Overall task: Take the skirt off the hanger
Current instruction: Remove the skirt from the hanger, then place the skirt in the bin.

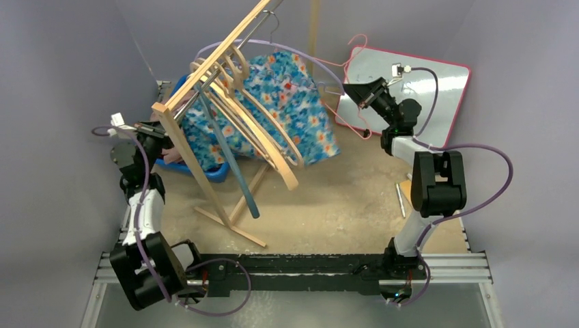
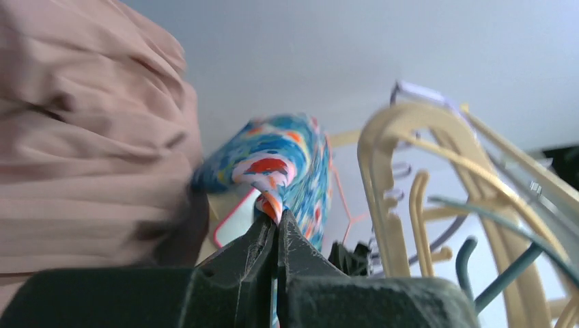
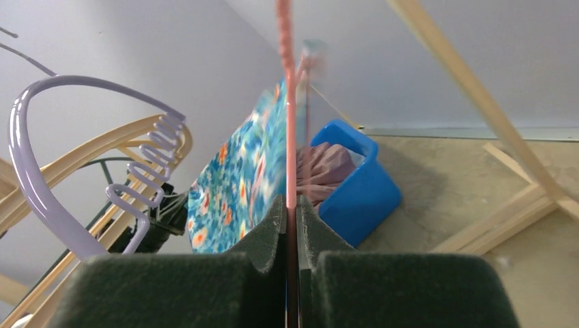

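The skirt (image 1: 290, 102), blue with orange and yellow flowers, hangs spread across the back of the scene on a thin pink wire hanger (image 1: 355, 102). My left gripper (image 1: 166, 134) is at the skirt's left edge. In the left wrist view the left gripper (image 2: 276, 217) is shut on a bunched fold of the skirt (image 2: 281, 158). My right gripper (image 1: 349, 89) is on the skirt's right side. The right wrist view shows the right gripper (image 3: 291, 208) shut on the pink hanger (image 3: 289, 102), with the skirt (image 3: 239, 178) just beyond it.
A tilted wooden rack (image 1: 198, 89) carries several beige, lilac and teal hangers (image 1: 273, 143) in front of the skirt. A blue bin (image 1: 208, 172) with pinkish cloth (image 2: 82, 137) sits by the left arm. A white board with a red rim (image 1: 430, 89) lies at back right.
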Robot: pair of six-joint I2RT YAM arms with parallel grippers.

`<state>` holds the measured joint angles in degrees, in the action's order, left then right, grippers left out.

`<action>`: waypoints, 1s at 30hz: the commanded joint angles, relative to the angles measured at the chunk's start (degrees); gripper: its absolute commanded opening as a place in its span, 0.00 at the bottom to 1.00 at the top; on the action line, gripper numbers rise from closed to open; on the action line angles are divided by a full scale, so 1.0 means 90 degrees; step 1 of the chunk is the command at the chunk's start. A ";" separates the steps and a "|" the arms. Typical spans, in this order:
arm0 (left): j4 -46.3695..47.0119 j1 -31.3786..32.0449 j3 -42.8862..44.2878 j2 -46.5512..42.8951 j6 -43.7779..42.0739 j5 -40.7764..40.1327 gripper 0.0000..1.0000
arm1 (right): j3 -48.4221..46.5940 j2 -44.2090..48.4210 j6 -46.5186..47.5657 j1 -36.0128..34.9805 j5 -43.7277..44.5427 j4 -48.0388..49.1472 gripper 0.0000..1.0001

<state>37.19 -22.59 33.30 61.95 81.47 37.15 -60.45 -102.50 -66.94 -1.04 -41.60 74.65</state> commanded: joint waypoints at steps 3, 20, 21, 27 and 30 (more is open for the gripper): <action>0.1124 -0.0932 0.0211 0.0177 0.1240 0.0111 0.00 | -0.0218 0.0286 0.0480 0.0221 0.0068 0.0016 0.00; -0.1872 -0.1288 0.4610 0.1133 -0.0370 -0.1104 0.00 | -0.0165 0.0701 0.0742 0.0241 -0.0158 -0.0290 0.00; -0.1783 -0.1283 0.4799 0.1245 -0.0288 -0.1120 0.00 | -0.0146 0.0725 0.0761 0.0235 -0.0169 -0.0289 0.00; -0.1196 -0.0981 0.5742 0.1852 0.0114 -0.1278 0.00 | -0.0110 0.0766 0.0766 0.0237 -0.0158 -0.0272 0.00; -0.1751 -0.0463 0.6485 0.2116 -0.0321 -0.1529 0.00 | -0.0111 0.0740 0.0680 0.0234 -0.0144 -0.0148 0.00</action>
<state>19.73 -31.64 81.67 80.18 80.36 26.81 -60.47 -98.59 -61.23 1.08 -42.11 69.08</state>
